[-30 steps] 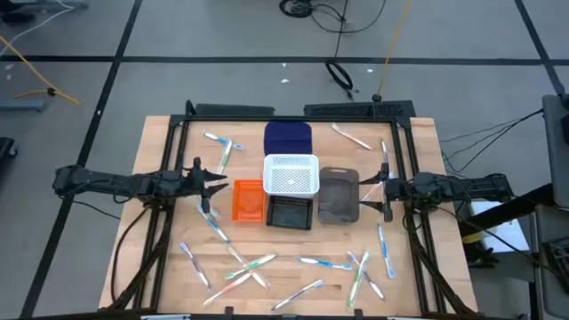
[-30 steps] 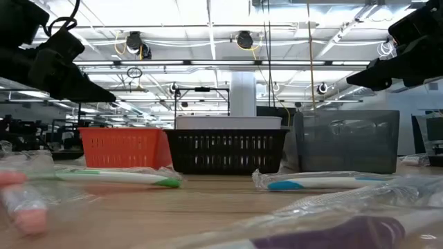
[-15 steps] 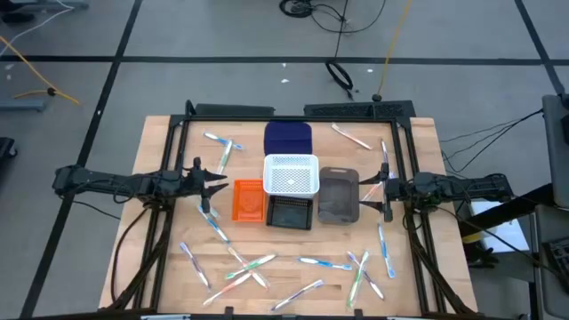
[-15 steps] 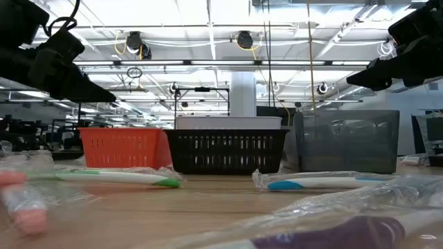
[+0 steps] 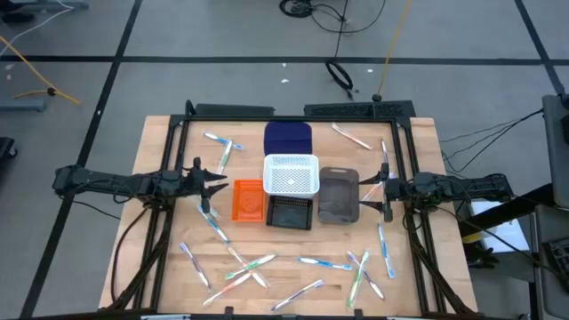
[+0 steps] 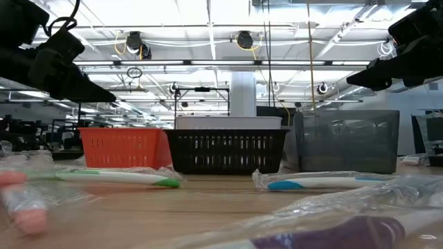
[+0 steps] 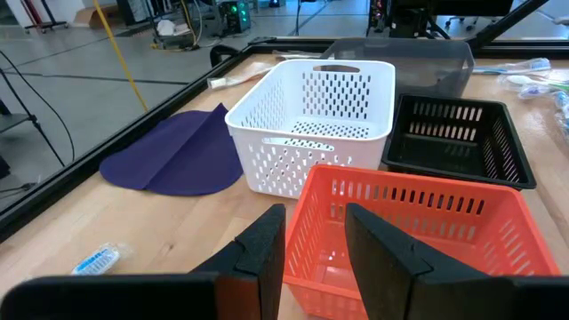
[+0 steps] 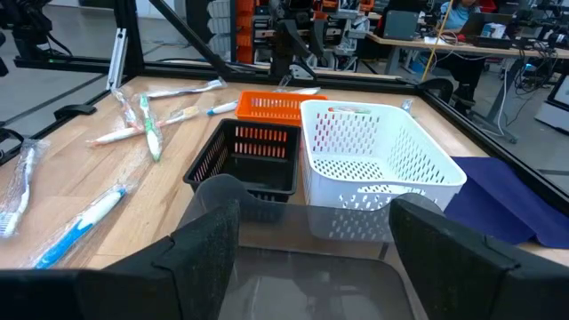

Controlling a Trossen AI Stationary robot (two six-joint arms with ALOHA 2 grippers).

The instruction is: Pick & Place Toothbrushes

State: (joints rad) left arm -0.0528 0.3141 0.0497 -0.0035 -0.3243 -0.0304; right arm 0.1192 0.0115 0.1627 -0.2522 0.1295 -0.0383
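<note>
Several toothbrushes lie scattered flat on the wooden table, many in clear wrappers: a pair near the far left (image 5: pixel 222 147), some at the far right (image 5: pixel 352 136), and a spread along the near side (image 5: pixel 251 267), (image 5: pixel 325 263), (image 5: pixel 365 272). One green-tipped toothbrush (image 6: pixel 114 178) and one blue-tipped toothbrush (image 6: pixel 311 182) lie in front of the bins. My left gripper (image 5: pixel 219 185) (image 7: pixel 316 227) hovers open with a narrow gap, just left of the orange bin (image 7: pixel 418 222). My right gripper (image 5: pixel 364 189) (image 8: pixel 316 203) hovers wide open just right of the grey bin (image 5: pixel 338 196).
Orange bin (image 5: pixel 248 200), white bin (image 5: pixel 291 174), black bin (image 5: pixel 290 213) and grey bin stand clustered mid-table, with a dark blue cloth (image 5: pixel 288 138) behind them. A black frame (image 5: pixel 178 133) runs around the table's edges. Bare wood shows between the bins and the near toothbrushes.
</note>
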